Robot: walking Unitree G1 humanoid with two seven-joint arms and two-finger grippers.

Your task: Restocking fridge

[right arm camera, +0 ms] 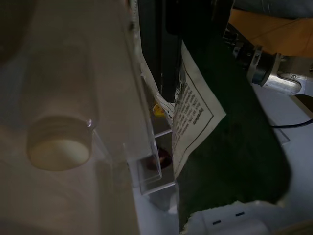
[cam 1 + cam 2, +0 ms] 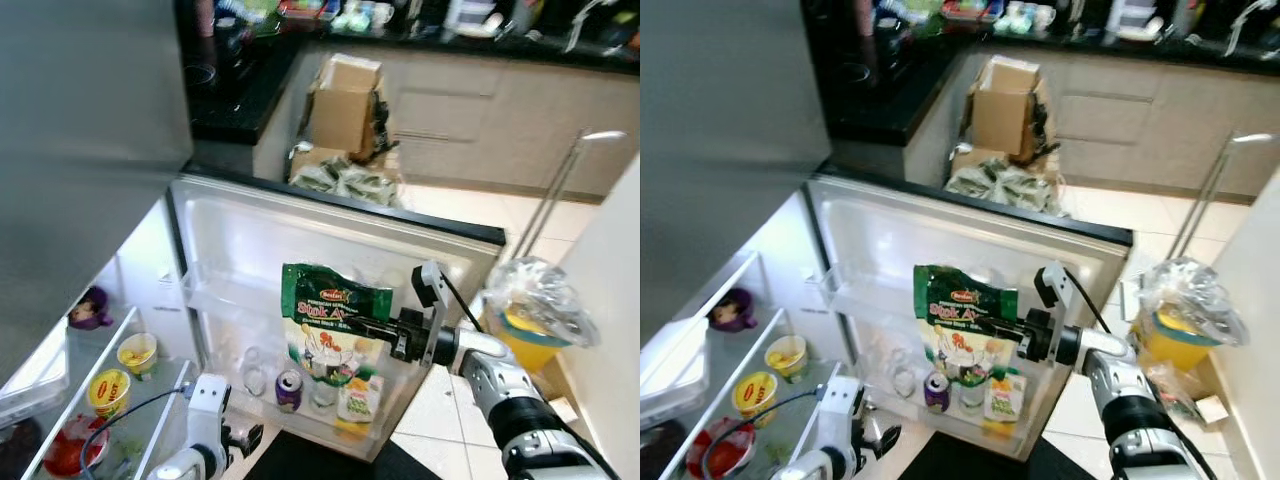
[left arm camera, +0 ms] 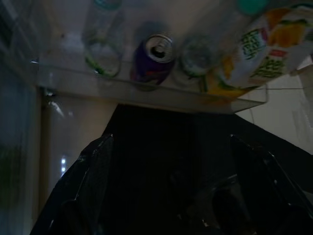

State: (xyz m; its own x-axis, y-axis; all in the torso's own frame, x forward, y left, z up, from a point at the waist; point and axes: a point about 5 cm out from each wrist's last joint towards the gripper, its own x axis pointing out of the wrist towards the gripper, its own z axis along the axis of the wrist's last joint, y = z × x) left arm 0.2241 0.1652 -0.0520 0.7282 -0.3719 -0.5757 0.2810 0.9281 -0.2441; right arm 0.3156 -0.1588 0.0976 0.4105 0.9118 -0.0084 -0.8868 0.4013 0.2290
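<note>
R gripper (image 2: 352, 325) clamped on green stock pouch (image 2: 333, 318), held upright in front of open fridge door (image 2: 300, 225), just above door shelf (image 2: 300, 405) w/ purple can (image 2: 289, 389) & juice carton (image 2: 358, 400). L gripper (image 2: 245, 437) low near-left, fingers apart. Far: cardboard boxes (image 2: 343, 105).

Home kitchen, open fridge (image 2: 300, 240) w/ stocked door shelf, black countertop (image 2: 240, 95), beige cabinets (image 2: 480, 130), tiled floor (image 2: 470, 205)
</note>
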